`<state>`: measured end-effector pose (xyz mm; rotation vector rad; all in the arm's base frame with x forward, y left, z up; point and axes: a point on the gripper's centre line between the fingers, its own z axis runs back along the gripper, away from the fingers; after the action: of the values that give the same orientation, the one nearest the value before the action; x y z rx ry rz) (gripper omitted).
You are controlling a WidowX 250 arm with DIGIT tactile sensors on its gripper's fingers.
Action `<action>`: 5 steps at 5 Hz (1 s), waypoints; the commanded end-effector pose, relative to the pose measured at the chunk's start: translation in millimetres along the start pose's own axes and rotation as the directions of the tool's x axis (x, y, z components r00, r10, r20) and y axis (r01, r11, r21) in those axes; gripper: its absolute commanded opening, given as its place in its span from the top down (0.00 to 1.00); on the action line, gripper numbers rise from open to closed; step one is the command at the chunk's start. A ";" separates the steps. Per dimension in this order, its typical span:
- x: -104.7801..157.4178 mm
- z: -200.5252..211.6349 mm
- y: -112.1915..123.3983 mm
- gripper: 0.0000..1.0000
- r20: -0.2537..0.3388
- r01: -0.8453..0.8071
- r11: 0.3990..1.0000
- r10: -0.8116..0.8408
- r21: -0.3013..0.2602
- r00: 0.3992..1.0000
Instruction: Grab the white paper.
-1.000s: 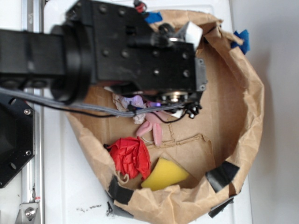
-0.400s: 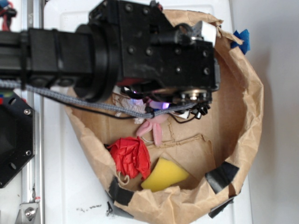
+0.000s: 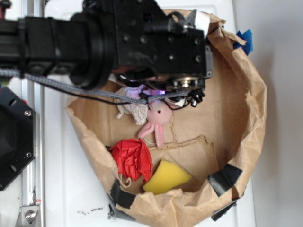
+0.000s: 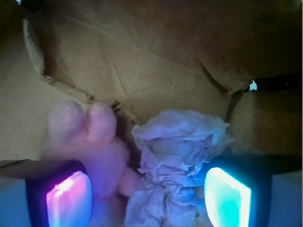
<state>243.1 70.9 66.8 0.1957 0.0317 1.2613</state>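
The white paper [image 4: 176, 158] is a creased off-white wad lying on the brown paper sheet [image 4: 142, 56], touching the pink plush bunny [image 4: 90, 137] on its left. My gripper [image 4: 148, 198] is open above them. Its glowing pink pad [image 4: 68, 198] stands over the bunny's side and its cyan pad [image 4: 227, 196] stands at the wad's right edge. The wad lies between the pads, nearer the cyan one. In the exterior view the gripper [image 3: 155, 93] is mostly hidden under the black arm, with the white paper [image 3: 132, 110] and bunny [image 3: 156, 120] showing just below it.
A red wrinkly paper ball [image 3: 132, 158] and a yellow sponge [image 3: 166, 176] lie at the near side. The brown paper sheet [image 3: 236, 109] curls up into a raised wall all round, held by black tape [image 3: 225, 177]. A metal rail [image 3: 33, 142] runs along the left.
The arm swung right, then back left and toward the far side of the sheet. The bunny's head and more of the white wad now show below it.
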 end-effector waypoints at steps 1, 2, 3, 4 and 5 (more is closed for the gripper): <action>13.4 1.7 15.7 0.00 0.041 -0.024 0.999 0.025 -0.031 0.999; 16.6 0.6 26.0 0.00 0.034 -0.017 1.000 0.018 -0.027 0.999; 19.0 1.8 33.2 0.00 0.028 -0.005 0.999 0.006 -0.033 1.000; 22.8 6.8 37.9 0.00 0.009 0.007 0.998 -0.007 -0.068 1.000; 21.7 -0.1 39.4 0.00 0.021 0.018 0.999 -0.017 -0.050 1.000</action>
<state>218.8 90.8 63.3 0.1704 0.0230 1.2163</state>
